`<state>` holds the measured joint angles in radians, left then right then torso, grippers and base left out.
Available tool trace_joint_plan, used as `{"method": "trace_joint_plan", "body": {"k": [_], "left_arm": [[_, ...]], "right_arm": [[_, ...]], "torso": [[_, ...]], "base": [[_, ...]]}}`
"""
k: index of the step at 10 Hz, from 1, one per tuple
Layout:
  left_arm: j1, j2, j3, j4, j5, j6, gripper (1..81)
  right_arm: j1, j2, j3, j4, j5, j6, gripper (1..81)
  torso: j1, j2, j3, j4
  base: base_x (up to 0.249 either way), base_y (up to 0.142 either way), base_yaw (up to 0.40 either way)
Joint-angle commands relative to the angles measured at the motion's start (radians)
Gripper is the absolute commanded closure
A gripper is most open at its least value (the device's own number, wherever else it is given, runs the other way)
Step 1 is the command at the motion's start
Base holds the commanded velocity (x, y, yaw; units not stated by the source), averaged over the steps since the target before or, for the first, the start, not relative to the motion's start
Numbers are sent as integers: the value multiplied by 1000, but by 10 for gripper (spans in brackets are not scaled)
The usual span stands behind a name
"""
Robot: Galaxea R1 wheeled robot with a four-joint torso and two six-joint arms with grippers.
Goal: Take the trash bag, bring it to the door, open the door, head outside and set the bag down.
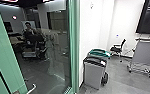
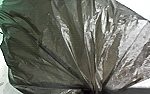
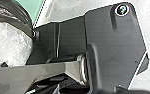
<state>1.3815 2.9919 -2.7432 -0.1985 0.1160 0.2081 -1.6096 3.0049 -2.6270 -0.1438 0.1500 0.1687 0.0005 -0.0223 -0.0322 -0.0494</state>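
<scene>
The dark, shiny trash bag spreads wide in the left wrist view, its folds drawn together to one gathered spot. At that spot my left gripper is shut on the bag. Part of the same bag appears beside the robot's dark base in the right wrist view. In the head view a glass door with a green frame stands close on the left, a pale curved handle low on it.
Behind the glass a person sits among furniture. Two bins, one grey and one with a green top, stand by the white wall right of the frame. Farther back are a black chair and a wheeled board.
</scene>
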Motion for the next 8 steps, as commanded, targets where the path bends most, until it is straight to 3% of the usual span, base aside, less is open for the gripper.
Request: {"method": "trace_joint_plan", "body": {"k": [1,4,8], "left_arm": [[-62,-5,-3,7,59,5,811],[-63,-7,-3,7,59,5,811],[-61,-8,-3,8,59,5,811]], "right_arm": [[41,2,6,-13,-46,-1,10],[39,2,6,-13,-46,-2,10],[39,2,7,-13,-46,-2,10]], "torso": [[0,0,0,0],[0,0,0,0],[0,0,0,0]], "base": [[0,0,-114],[0,0,33],[0,0,172]]}}
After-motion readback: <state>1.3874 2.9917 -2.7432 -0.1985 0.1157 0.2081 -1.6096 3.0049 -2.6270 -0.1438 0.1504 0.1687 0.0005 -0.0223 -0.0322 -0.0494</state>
